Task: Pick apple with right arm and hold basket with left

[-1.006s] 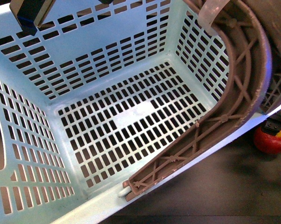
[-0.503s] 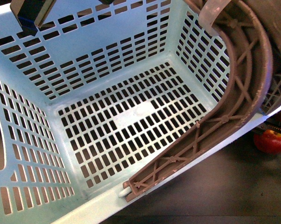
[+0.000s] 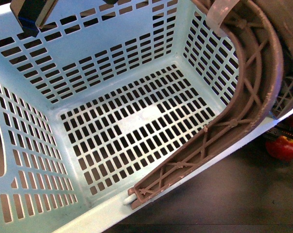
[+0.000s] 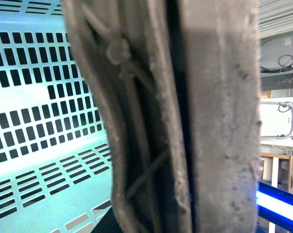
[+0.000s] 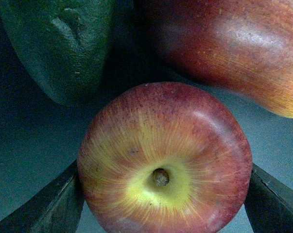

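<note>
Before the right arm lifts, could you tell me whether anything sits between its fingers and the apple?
Nothing visible does. In the right wrist view the apple fills the gap between both fingers, which appear to touch its sides. The green fruit and darker red fruit lie beyond it.

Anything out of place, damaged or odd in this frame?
Nothing spilled or broken. The basket sits so close that it fills the front view, leaving the apple barely visible past its rim. Its brown handle looks scuffed, with a pale strip across it.
</note>
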You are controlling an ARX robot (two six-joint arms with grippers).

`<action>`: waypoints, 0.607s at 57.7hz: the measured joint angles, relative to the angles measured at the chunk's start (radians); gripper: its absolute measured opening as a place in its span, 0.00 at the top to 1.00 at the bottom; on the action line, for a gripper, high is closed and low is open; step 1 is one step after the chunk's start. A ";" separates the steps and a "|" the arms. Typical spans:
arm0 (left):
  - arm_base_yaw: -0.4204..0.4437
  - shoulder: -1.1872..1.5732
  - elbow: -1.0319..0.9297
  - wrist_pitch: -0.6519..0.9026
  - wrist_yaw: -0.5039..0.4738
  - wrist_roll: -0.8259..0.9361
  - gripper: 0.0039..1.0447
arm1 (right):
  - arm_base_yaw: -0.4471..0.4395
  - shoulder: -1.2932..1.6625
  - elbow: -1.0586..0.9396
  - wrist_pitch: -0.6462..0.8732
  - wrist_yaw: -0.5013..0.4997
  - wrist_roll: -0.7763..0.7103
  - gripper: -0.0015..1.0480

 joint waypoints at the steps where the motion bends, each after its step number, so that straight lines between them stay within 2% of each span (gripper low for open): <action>1: 0.000 0.000 0.000 0.000 0.000 0.000 0.86 | 0.000 -0.002 -0.003 0.003 -0.002 0.000 0.24; 17: 0.000 0.000 0.000 0.000 0.000 0.000 0.86 | -0.010 -0.128 -0.124 0.038 -0.008 -0.047 0.24; 25: 0.000 0.000 0.000 0.000 0.000 0.000 0.86 | -0.034 -0.328 -0.187 0.051 -0.016 -0.078 0.24; 35: 0.000 0.000 0.000 0.000 0.000 0.000 0.86 | -0.067 -0.588 -0.219 0.041 -0.089 -0.058 0.24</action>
